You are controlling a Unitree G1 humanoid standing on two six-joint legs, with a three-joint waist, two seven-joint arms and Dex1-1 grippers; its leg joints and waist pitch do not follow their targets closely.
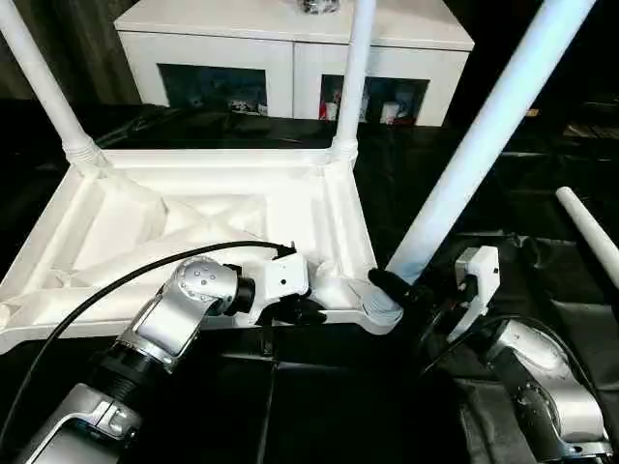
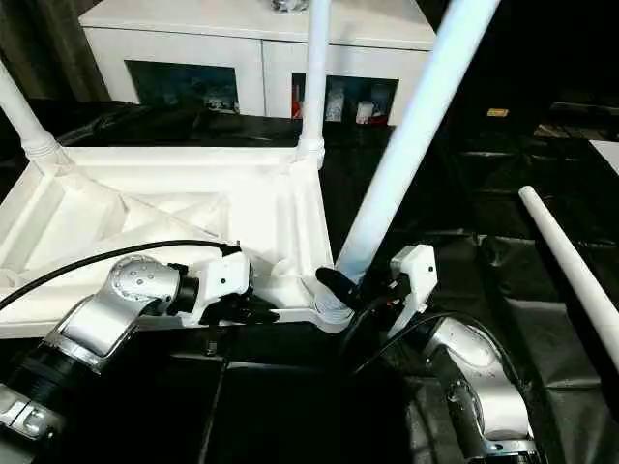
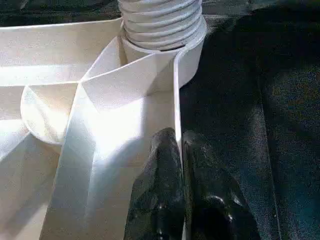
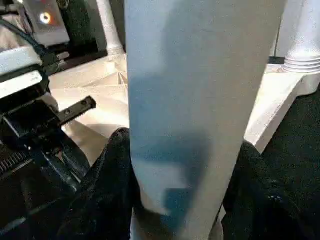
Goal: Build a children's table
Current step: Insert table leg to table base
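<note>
The white tabletop [image 1: 193, 217] lies upside down with its ribs facing up. Two white legs [image 1: 44, 82] [image 1: 353, 77] stand upright in its far corner sockets. A third leg [image 1: 484, 135] leans to the right, its ridged base [image 3: 160, 20] sitting in the near right socket. My right gripper [image 1: 401, 290] is shut on this leg just above the socket, with a black finger on either side [image 4: 182, 150]. Along the tabletop's near rim, my left gripper [image 1: 295, 311] is shut on the thin rim wall [image 3: 180, 150]. A fourth leg [image 2: 571, 271] lies loose on the right.
A white cabinet [image 1: 290, 39] with dark glass doors stands behind the tabletop. Black cloth [image 1: 542, 280] covers the surface around and under the work. A black cable [image 1: 116, 280] runs along my left forearm.
</note>
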